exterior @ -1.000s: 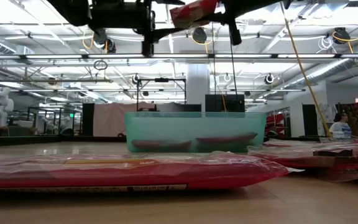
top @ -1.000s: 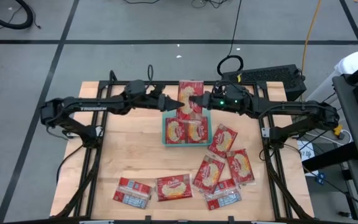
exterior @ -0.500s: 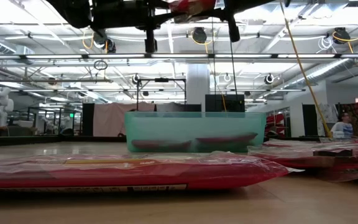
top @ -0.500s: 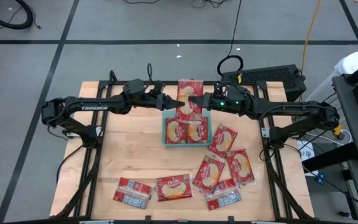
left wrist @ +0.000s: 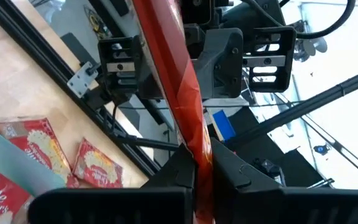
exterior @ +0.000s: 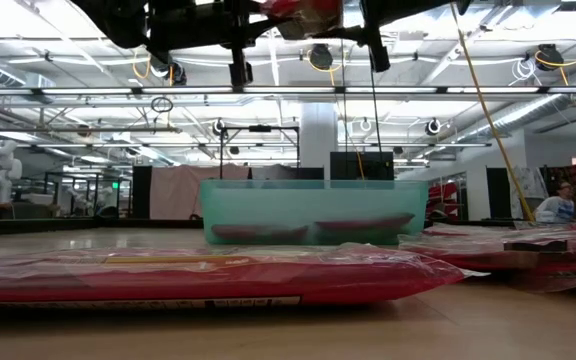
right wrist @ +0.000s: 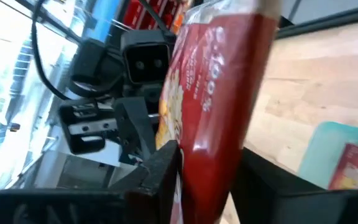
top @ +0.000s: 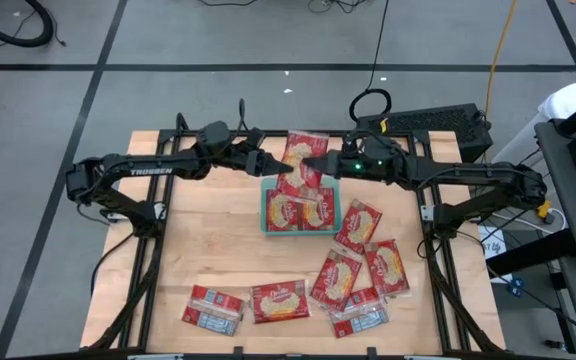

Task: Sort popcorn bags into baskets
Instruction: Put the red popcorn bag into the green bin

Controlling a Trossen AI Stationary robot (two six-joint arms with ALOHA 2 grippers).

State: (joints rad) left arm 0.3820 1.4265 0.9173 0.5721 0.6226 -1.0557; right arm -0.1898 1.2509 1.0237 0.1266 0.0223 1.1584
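A red popcorn bag [top: 303, 158] hangs in the air over the far rim of the teal tray [top: 265, 212], held by my left gripper. My left gripper [top: 280, 168] is shut on its left side and my right gripper [top: 319, 165] is part open around its right side. The low view shows the bag [exterior: 303, 10] high above the tray [exterior: 313, 195]. Two bags [top: 300, 210] lie flat inside the tray. Several more bags lie on the table at the right [top: 360, 262] and near the front edge [top: 248, 303]. My left gripper pinches the bag's left edge [left wrist: 194, 146] between its two fingers, coming level from the table's left. The bag shows edge-on and is lifted clear of the tray. My right gripper has the bag's right edge [right wrist: 213, 140] loose between its two fingers, coming level from the table's right. The bag stands tilted between the fingers, clear of the tray.
A black keyboard [top: 438, 122] lies beyond the table's far right corner. Bare wood [top: 208, 240] lies left of the tray. The arm frames [top: 138, 215] stand along both side edges.
The bag held by my left gripper has turned a little, so it now sits skewed over the tray's far rim, and it has risen slightly in the low view. My left gripper has stayed nearly in place.
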